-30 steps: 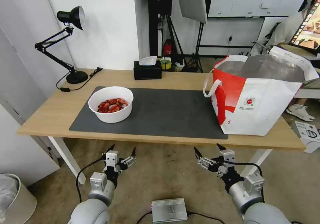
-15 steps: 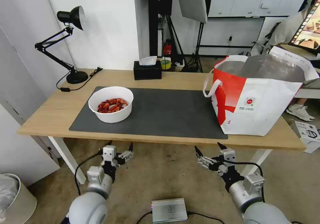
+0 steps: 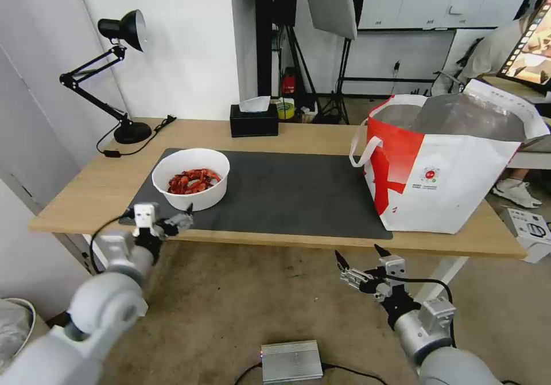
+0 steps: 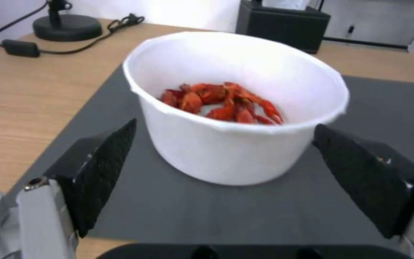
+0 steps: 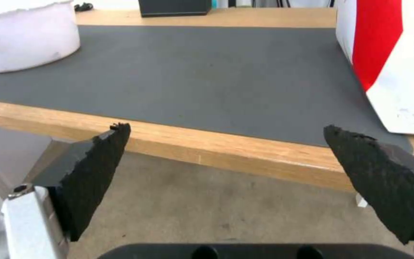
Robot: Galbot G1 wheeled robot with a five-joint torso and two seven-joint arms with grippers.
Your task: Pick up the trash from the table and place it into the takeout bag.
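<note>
The trash I see is a white round bowl of red shells, standing on the left end of the dark grey mat on the table. My left gripper is open at the table's front edge, just in front of the bowl. In the left wrist view the bowl stands just beyond the spread fingers, apart from them. My right gripper hangs open and empty in front of the table's front edge. The takeout bag stands open at the right end, its foil lining showing.
A black tissue box and a black desk lamp with its cord sit along the table's back. On the floor lie a silver box, a white bin at left and a carton at right.
My left arm has risen from in front of the table, up and to the left, to the front edge before the bowl. The right arm has barely moved.
</note>
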